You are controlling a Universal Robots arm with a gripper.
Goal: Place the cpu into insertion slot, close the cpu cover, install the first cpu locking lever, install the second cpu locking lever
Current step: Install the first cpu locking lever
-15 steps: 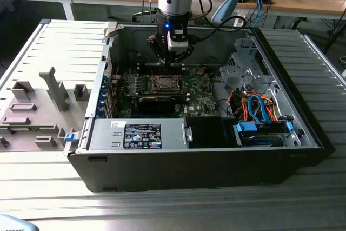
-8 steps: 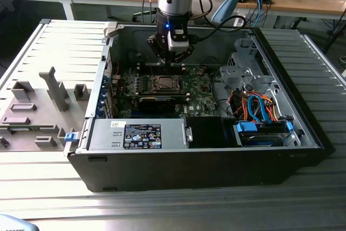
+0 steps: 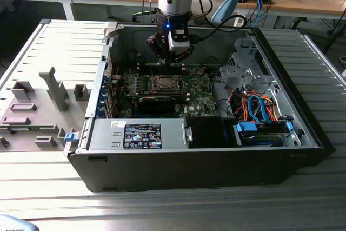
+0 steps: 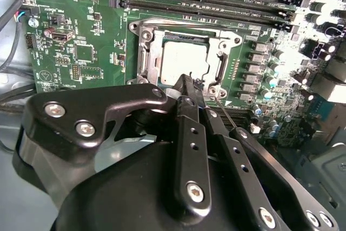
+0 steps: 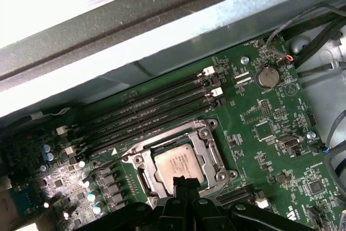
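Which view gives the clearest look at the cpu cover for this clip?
The first wrist view: the cpu cover shows as a full frame lying closed around the chip. The second wrist view shows it partly behind the gripper. In the exterior view it is a small square.

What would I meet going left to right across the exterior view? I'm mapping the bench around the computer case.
Grey fixture tray → labelled silver box → insertion slot with the tool hanging above it → silver drive cage → blue and orange cables.
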